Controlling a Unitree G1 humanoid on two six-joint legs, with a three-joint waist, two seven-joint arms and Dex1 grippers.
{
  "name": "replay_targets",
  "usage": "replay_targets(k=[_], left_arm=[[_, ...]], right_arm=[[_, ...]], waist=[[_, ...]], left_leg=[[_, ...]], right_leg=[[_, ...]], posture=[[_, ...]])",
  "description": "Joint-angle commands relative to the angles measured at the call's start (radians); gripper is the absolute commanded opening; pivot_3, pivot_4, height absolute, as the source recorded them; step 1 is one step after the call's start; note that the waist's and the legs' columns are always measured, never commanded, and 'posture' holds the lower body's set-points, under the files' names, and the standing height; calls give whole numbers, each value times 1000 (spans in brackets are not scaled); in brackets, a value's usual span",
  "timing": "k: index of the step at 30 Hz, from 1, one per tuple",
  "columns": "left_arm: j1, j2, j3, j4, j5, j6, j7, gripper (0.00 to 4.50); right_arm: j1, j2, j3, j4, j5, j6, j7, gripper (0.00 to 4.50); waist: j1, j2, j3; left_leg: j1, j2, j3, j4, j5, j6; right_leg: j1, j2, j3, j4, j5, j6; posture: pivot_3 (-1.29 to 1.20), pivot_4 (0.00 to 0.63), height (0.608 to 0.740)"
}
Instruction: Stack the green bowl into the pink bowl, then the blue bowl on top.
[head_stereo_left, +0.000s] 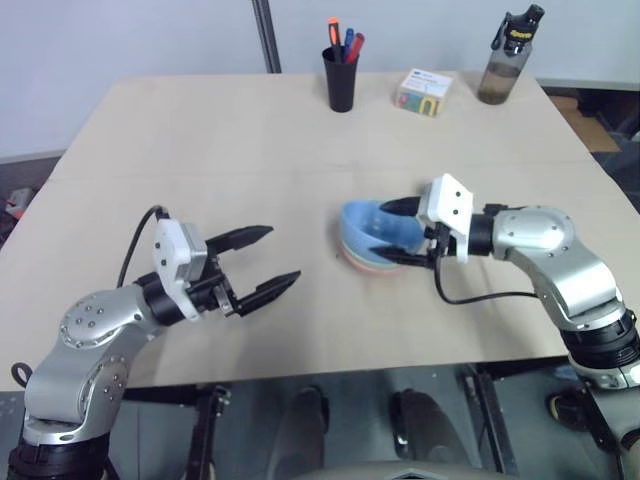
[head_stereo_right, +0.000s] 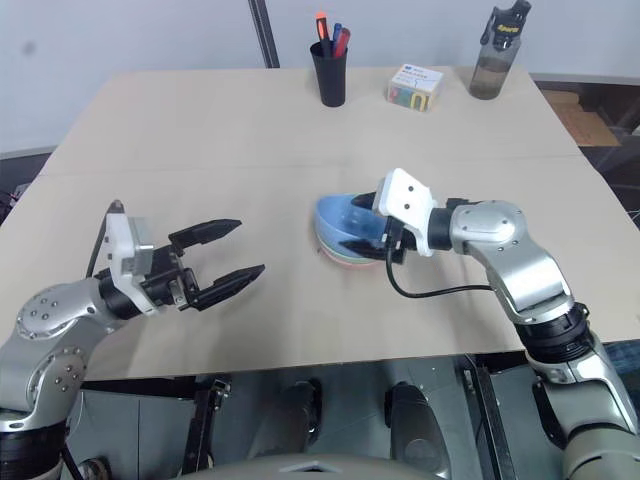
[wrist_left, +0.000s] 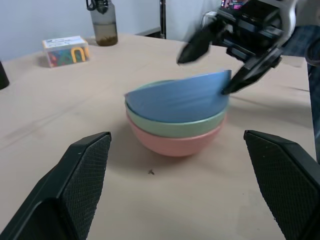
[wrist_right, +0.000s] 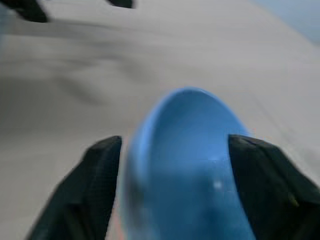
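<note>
Near the table's middle, the pink bowl (wrist_left: 175, 146) stands on the wood with the green bowl (wrist_left: 172, 127) nested in it. The blue bowl (head_stereo_left: 375, 228) lies tilted on top of the green one, its raised edge toward my right gripper (head_stereo_left: 392, 232). That gripper is open, with a finger on each side of the raised rim. One fingertip (wrist_left: 226, 90) touches the rim and the other stays clear above it. My left gripper (head_stereo_left: 282, 255) hovers open and empty to the left of the stack, pointing at it across a wide gap.
Along the far side of the table (head_stereo_left: 200, 140) stand a black cup of pens (head_stereo_left: 340, 78), a small white box (head_stereo_left: 424, 92) and a dark drink bottle (head_stereo_left: 508, 60). The table's front edge runs just below both arms.
</note>
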Motion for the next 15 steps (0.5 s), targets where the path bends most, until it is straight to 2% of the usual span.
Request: replay_targets(k=[1,4,8,13,15], left_arm=[[59,-12,71,-21,-68,-30,-40,4500],[140,5,135,-18,-63,-66,-99,4500],[225,8,195,11,-28,-82,-101,4500],[283,-7,190,30,31,-112,-76,4500],[291,-9,187,34,42,-121,-74,4500]], right_arm=[[95,-63,-140,-44,31,-59,2,3310],[227,-160,-258,-72,91,-27,55,3310],[439,-259,-436,-69,163,-26,141,3310],[590,-275,-534,-29,184,-78,182,3310],[601,-264,-551,-20,206,-76,175,3310]], waist=[[4,-1,0],[10,0,0],[16,0,0],[14,-1,-2],[14,-1,-2]], left_leg=[[0,0,0,0,0,0],[0,0,1,0,0,0],[1,1,2,0,0,0],[1,1,3,1,0,0],[2,1,4,1,0,0]], right_leg=[[0,0,0,0,0,0],[0,0,1,-1,0,0],[0,0,1,0,-1,1],[0,0,2,-1,-1,1],[0,0,3,-1,-1,1]], posture=[[0,150,740],[0,150,740],[0,150,740],[0,150,740],[0,150,740]])
